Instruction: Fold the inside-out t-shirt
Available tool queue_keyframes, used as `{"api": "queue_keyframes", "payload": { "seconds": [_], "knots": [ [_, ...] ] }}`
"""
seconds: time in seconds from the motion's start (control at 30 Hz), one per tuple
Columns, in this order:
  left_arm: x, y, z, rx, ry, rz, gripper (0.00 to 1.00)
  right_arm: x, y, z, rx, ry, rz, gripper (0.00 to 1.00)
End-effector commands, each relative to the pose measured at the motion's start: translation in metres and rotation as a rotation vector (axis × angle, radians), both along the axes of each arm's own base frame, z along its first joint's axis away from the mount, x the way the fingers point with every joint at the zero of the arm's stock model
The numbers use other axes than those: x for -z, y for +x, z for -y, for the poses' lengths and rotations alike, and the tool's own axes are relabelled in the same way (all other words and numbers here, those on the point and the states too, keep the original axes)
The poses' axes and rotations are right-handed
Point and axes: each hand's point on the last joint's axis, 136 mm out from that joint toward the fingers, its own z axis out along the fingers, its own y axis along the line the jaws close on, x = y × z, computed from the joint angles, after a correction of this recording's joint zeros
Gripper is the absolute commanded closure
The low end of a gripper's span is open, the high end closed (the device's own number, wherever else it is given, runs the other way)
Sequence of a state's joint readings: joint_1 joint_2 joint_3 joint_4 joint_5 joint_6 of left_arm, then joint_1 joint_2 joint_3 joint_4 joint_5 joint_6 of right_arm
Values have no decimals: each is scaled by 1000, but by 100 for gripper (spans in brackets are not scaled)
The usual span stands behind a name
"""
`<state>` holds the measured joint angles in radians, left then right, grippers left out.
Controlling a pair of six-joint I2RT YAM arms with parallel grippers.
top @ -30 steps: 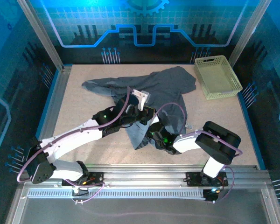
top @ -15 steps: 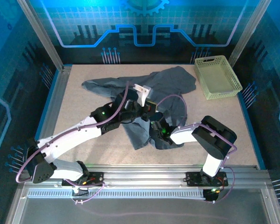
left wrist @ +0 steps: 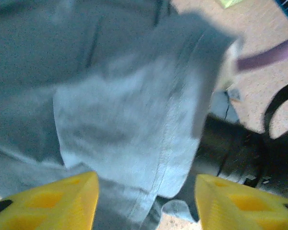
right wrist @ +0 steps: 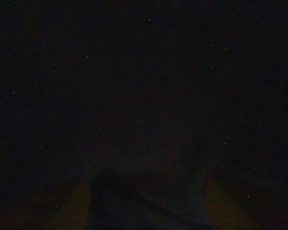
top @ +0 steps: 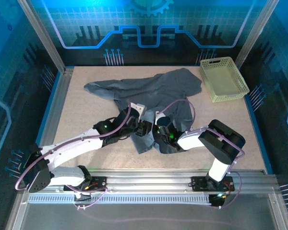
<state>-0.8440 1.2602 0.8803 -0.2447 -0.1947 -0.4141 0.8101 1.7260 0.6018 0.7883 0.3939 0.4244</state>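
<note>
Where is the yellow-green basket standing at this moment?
In the top view, the basket sits at the far right corner of the table, close beside the right edge of the grey t-shirt.

The left gripper [left wrist: 146, 191], lifted high a second ago, has dropped and drawn back toward 7 o'clock. Its yellow fingers [left wrist: 62, 201] now stand spread over the dark slate-grey soft fabric t-shirt [top: 153, 88]. The right gripper [top: 162, 120] has pushed toward 12 o'clock, into the shirt's near flap.
</note>
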Motion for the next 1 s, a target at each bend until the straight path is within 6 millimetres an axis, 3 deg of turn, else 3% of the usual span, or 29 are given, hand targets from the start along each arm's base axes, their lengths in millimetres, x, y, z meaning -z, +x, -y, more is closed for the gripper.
{"api": "queue_keyframes", "payload": {
  "seconds": [0.0,0.2,0.37,0.53,0.8,0.97],
  "knots": [
    [-2,1,8,-29,-74,11,33,-19,3,-6,-7,80,31,35],
    [9,14,10,-79,-36,23,24,-24,0,-8,-14,74,41,35],
    [14,23,13,-92,1,24,32,-24,-1,-9,-16,67,45,35],
    [15,31,10,-121,21,31,45,-25,-3,-12,-23,52,54,35],
    [6,32,7,-127,20,52,83,-15,-2,-6,4,18,48,35],
    [-6,35,2,-144,21,83,100,-16,-2,-6,7,19,63,35]
  ]
}}
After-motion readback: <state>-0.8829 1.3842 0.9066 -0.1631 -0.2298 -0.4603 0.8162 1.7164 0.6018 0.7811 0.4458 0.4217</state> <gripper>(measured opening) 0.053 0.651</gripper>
